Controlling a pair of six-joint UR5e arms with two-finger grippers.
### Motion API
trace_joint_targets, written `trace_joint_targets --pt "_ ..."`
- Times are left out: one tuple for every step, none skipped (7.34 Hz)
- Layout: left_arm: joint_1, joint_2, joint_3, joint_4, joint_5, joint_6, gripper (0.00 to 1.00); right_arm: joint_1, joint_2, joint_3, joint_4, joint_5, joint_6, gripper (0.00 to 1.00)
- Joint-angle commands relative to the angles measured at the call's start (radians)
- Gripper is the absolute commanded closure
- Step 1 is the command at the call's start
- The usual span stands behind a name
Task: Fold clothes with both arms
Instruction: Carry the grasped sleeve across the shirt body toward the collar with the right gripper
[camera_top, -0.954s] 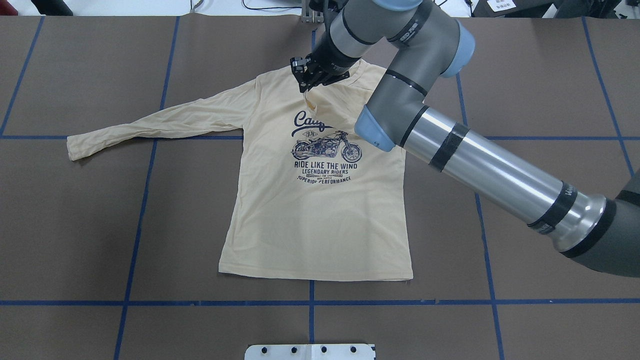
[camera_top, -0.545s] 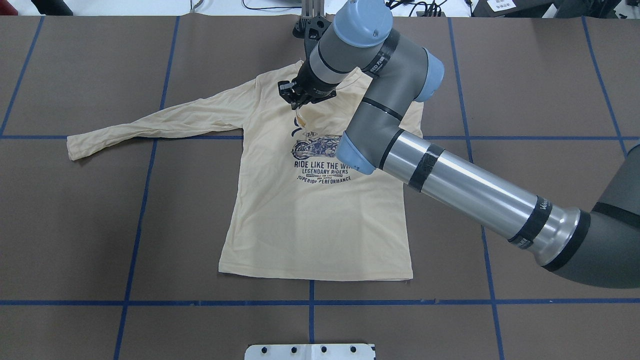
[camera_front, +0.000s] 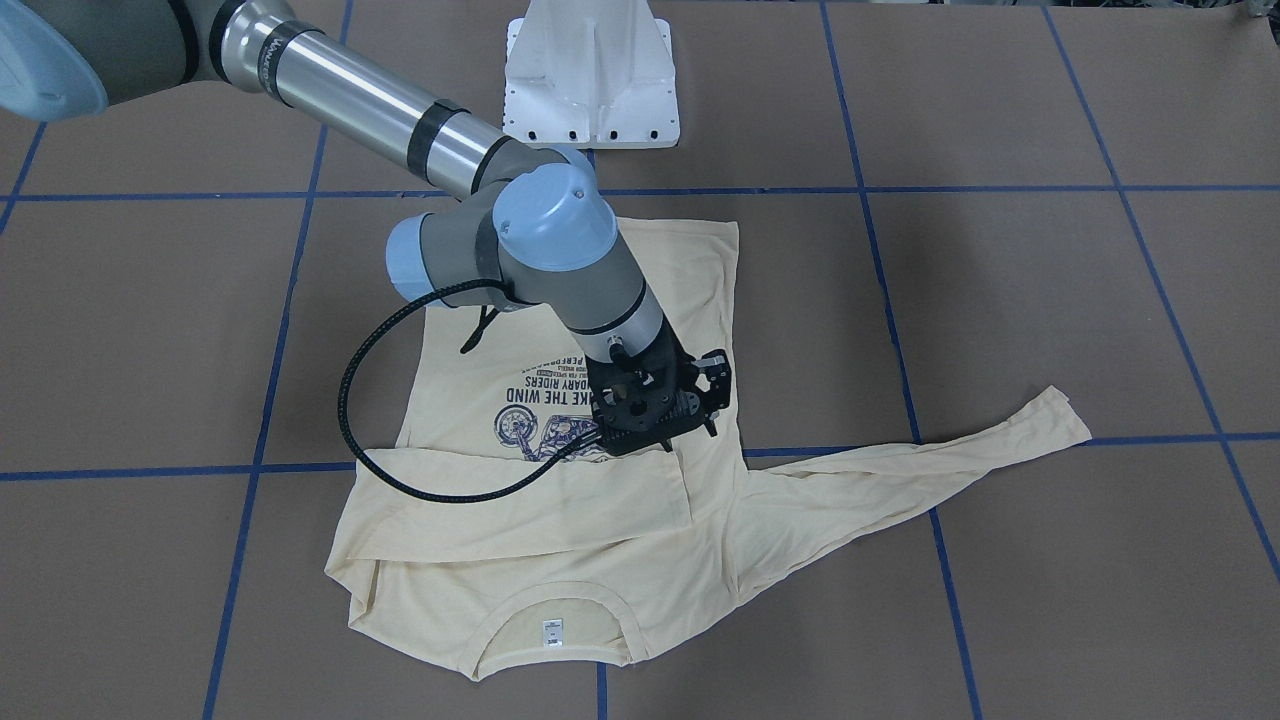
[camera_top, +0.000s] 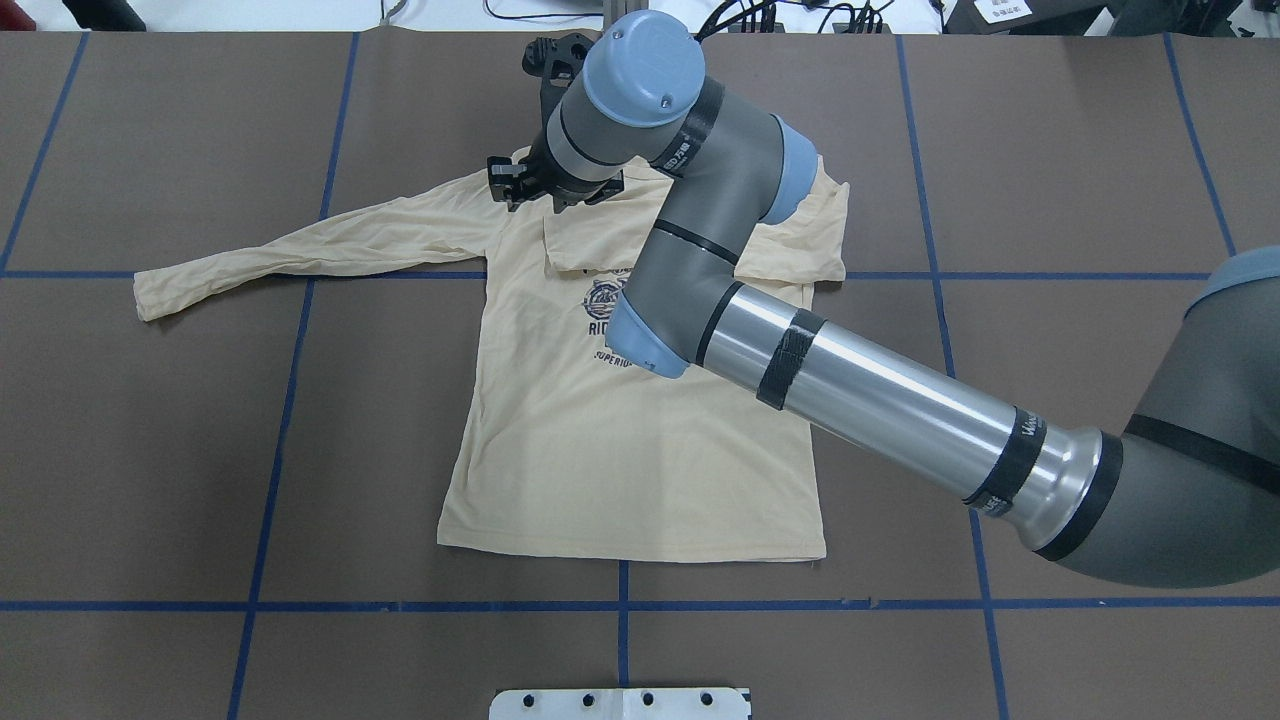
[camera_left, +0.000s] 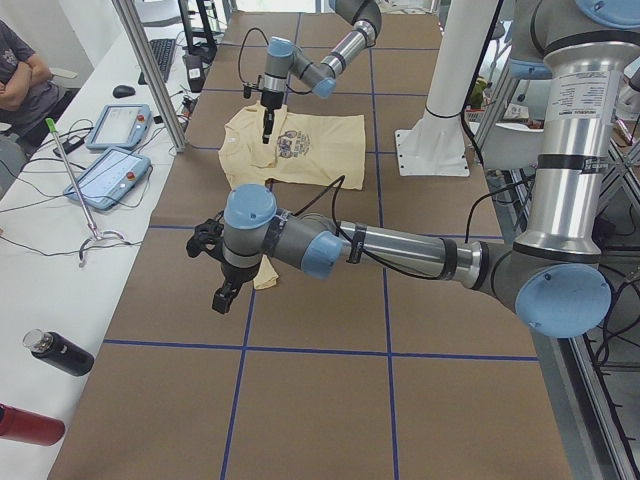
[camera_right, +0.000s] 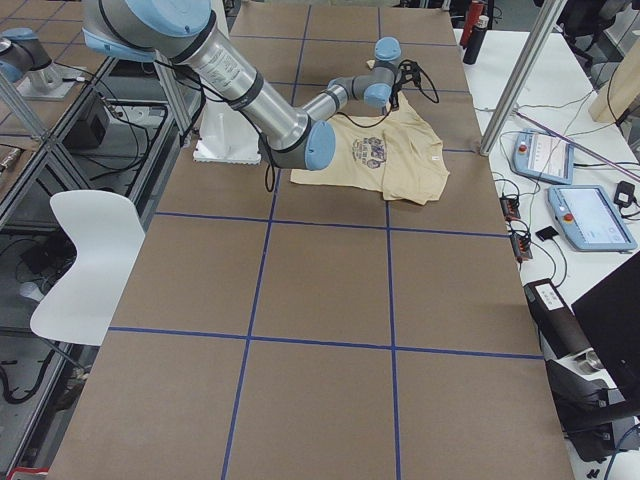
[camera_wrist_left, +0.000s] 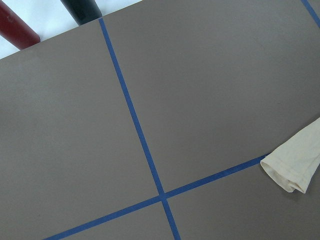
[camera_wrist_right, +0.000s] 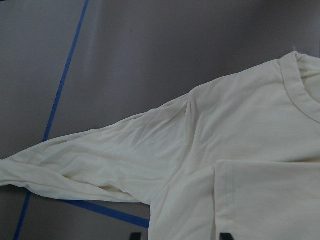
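Note:
The cream-yellow shirt (camera_top: 620, 450) lies print side up on the brown table, neck label (camera_front: 551, 630) towards the far edge. Its right sleeve (camera_front: 560, 510) is folded across the chest and covers the top of the print. Its left sleeve (camera_top: 300, 250) stretches out flat. My right gripper (camera_top: 512, 188) hangs just above the left shoulder (camera_wrist_right: 200, 115), open and empty, with the sleeve's cuff edge (camera_wrist_right: 222, 175) below it. My left gripper (camera_left: 222, 298) shows only in the exterior left view, above the table by the left cuff (camera_wrist_left: 295, 167). I cannot tell whether it is open or shut.
The white base pedestal (camera_front: 590, 80) stands at the robot's side of the table. Blue tape lines (camera_top: 290, 400) cross the brown surface. A side bench holds two teach pendants (camera_left: 120, 125) and bottles (camera_left: 60, 352). A seated person (camera_left: 20, 70) is beyond it.
My right gripper moved left across the chest with the right sleeve's cuff, then let it go. The sleeve now lies flat over the top of the print.

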Motion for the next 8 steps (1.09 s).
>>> trace_joint_targets --pt "0.003 -0.008 -0.007 -0.016 0.0 -0.107 0.0 -0.008 0.009 -0.004 -0.003 -0.046 0.044 0.0" --pt "0.022 -0.012 -0.014 -0.053 0.006 -0.195 0.0 -0.005 -0.005 0.003 -0.006 -0.045 0.078 0.0" --pt "0.076 -0.011 -0.012 -0.111 0.013 -0.3 0.0 0.002 -0.016 0.023 -0.059 -0.033 0.078 0.0" --pt "0.146 0.0 -0.011 -0.2 0.017 -0.447 0.0 0.019 -0.034 0.111 -0.222 -0.027 0.06 0.0" --pt "0.22 0.004 -0.009 -0.28 0.073 -0.596 0.0 0.041 -0.048 0.175 -0.347 0.018 0.037 0.0" --pt "0.293 0.032 -0.006 -0.349 0.123 -0.701 0.0 0.062 -0.1 0.242 -0.406 0.044 0.008 0.0" --pt "0.355 0.037 0.005 -0.404 0.172 -0.808 0.01 0.082 -0.181 0.325 -0.424 0.065 -0.024 0.0" --pt "0.421 0.037 0.029 -0.447 0.225 -0.915 0.02 0.103 -0.244 0.385 -0.429 0.085 -0.046 0.0"
